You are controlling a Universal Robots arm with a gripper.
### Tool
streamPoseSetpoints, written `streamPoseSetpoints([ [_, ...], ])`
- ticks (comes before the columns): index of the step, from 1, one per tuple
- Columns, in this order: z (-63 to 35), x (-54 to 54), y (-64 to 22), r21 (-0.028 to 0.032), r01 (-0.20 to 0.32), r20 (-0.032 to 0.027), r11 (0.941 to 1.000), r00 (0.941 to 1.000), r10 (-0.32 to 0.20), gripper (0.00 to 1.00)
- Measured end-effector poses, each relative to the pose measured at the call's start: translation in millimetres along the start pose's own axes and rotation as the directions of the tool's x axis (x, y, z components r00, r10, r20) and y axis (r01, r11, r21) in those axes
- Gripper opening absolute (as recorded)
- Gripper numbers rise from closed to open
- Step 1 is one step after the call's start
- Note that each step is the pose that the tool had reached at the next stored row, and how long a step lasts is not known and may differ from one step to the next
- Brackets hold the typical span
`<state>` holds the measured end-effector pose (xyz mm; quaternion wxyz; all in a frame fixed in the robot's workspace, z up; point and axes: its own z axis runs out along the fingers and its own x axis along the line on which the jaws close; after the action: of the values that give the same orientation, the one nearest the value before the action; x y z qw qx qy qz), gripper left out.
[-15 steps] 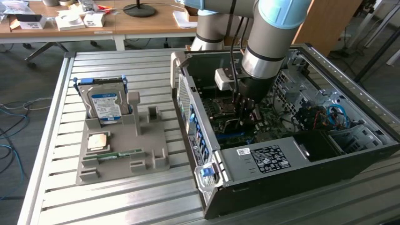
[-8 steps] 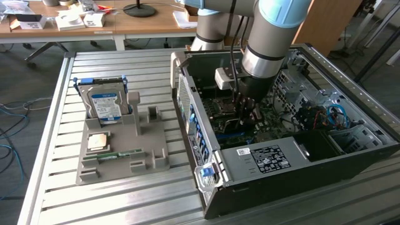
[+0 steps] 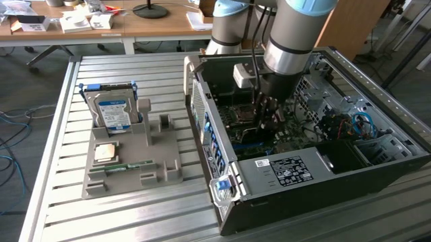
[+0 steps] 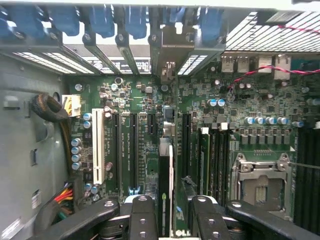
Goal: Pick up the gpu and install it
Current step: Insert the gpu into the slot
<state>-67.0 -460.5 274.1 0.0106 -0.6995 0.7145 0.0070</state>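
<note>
Wrist view: the gripper (image 4: 173,206) hangs over the motherboard (image 4: 145,125) inside the case (image 3: 323,206). The gpu (image 4: 166,170) stands on edge directly beneath it, between the fingers (image 4: 142,215). The card sits in line with one of the long slots, and its far end reaches toward the rear openings of the case. The fingers appear parted, with a gap showing on at least one side of the card, so I judge the grip released rather than clamped.

In the exterior view the gripper (image 3: 266,118) is deep in the case. Well off to its side, outside the case, the tray (image 3: 128,176) holds the hard drive (image 3: 114,113) and memory stick (image 3: 121,166) but no card.

The pick-up looks done and the gpu is placed in its slot. I cannot tell whether it is pressed fully home.
</note>
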Motion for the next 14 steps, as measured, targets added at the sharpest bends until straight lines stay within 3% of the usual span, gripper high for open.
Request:
streamPoseSetpoints([
  [5, -14.6, -0.7, 0.0, 0.0006, 0.000, 0.0000, 1.0000, 1.0000, 0.000, 0.34],
  [14, -22.6, -1.2, -0.1, 0.0010, 0.000, -0.0021, 1.0000, 1.0000, 0.000, 0.34],
])
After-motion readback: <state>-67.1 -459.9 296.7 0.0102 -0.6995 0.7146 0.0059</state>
